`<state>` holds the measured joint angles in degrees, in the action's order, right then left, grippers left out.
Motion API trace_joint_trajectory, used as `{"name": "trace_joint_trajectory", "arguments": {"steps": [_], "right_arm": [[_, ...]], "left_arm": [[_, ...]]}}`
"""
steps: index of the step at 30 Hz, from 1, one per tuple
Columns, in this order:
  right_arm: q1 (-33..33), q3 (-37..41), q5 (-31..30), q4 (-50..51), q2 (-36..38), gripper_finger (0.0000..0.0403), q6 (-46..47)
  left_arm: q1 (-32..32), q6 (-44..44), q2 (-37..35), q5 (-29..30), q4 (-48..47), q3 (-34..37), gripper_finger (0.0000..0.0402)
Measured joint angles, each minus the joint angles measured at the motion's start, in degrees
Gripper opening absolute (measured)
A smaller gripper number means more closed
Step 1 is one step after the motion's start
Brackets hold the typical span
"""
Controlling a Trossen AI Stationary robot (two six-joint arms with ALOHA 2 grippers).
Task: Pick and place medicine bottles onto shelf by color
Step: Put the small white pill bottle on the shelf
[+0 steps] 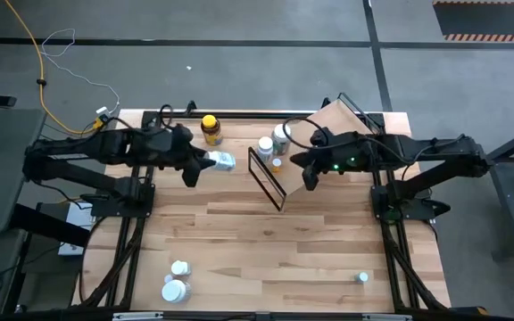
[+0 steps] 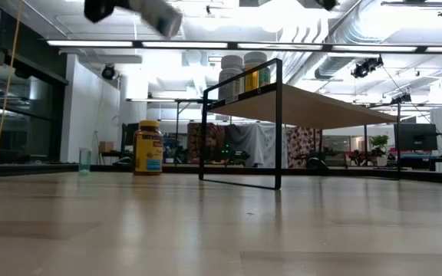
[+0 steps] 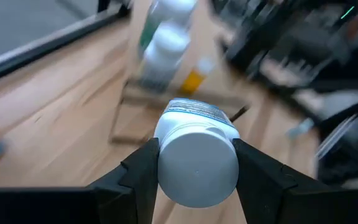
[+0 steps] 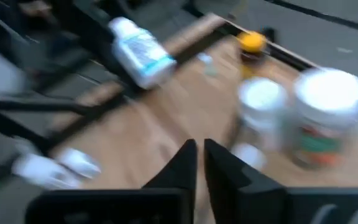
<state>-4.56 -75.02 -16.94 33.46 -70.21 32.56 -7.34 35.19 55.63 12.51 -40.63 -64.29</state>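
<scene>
My left gripper [image 1: 202, 165] is shut on a white bottle with a blue-and-white label [image 1: 220, 160], high above the table; the bottle also shows in the low view [image 2: 158, 15] and the right wrist view [image 4: 140, 53]. The light-wood shelf [image 1: 328, 134] stands at the far middle and carries two white bottles [image 1: 281, 135] [image 1: 265, 147] and a small one [image 1: 277, 163]. An amber bottle with a yellow cap [image 1: 210, 129] stands on the table left of the shelf. My right gripper [image 1: 310, 178] is shut and empty above the shelf's board. My left gripper pinches the white bottle's cap end [image 3: 197, 165] between its two fingers [image 3: 143, 171], one on each side. The fingers come about level from the table's left and lie along the bottle. The bottle is lifted clear and slants, its bottom pointing toward the shelf.
Two white bottles [image 1: 179, 267] [image 1: 175, 290] stand at the near left, and a small one [image 1: 361, 278] at the near right. A small clear cup [image 2: 84, 161] stands far left. The shelf's black wire end [image 2: 240, 130] faces the table's middle, which is bare wood [image 1: 266, 241].
</scene>
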Motion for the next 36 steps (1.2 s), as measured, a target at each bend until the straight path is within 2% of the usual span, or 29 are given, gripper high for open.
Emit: {"name": "trace_joint_trajectory", "arguments": {"steps": [3, 8, 12, 15, 19, 22, 31, 36], "right_arm": [[0.62, 0.00, 4.90, -6.29, -1.43, 0.0066, 3.06], [1.71, 0.00, 11.55, -16.21, -5.01, 0.0182, 8.87], [1.99, 0.00, 12.41, -25.01, -8.13, 0.0265, 17.46], [2.69, 0.00, 12.52, -30.55, -10.28, 0.0305, 25.38], [3.41, 0.00, 13.21, -36.24, -12.33, 0.0328, 31.92], [3.50, 0.00, 13.60, -39.94, -13.26, 0.0333, 33.44], [3.39, 0.00, 12.68, -48.14, -13.59, 0.0335, 34.70], [3.28, 0.00, 12.91, -47.96, -13.58, 0.0335, 35.58]], "left_arm": [[2.52, -3.28, -0.72, 1.95, 5.39, 0.00, 0.0158], [4.60, -12.24, -0.58, 2.58, 9.88, 0.00, 0.0158], [6.19, -20.20, -0.39, 3.01, 13.11, 0.00, 0.0158], [7.33, -24.12, -0.41, 4.25, 17.18, 0.00, 0.0158], [8.32, -26.99, -0.41, 7.68, 22.04, 0.00, 0.0158], [8.62, -27.90, -0.43, 8.87, 24.53, 0.00, 0.0159], [8.64, -27.38, -0.06, 7.88, 29.11, 0.00, 0.0159], [8.62, -28.01, 2.10, 7.47, 31.73, 0.00, 0.0159]]}}
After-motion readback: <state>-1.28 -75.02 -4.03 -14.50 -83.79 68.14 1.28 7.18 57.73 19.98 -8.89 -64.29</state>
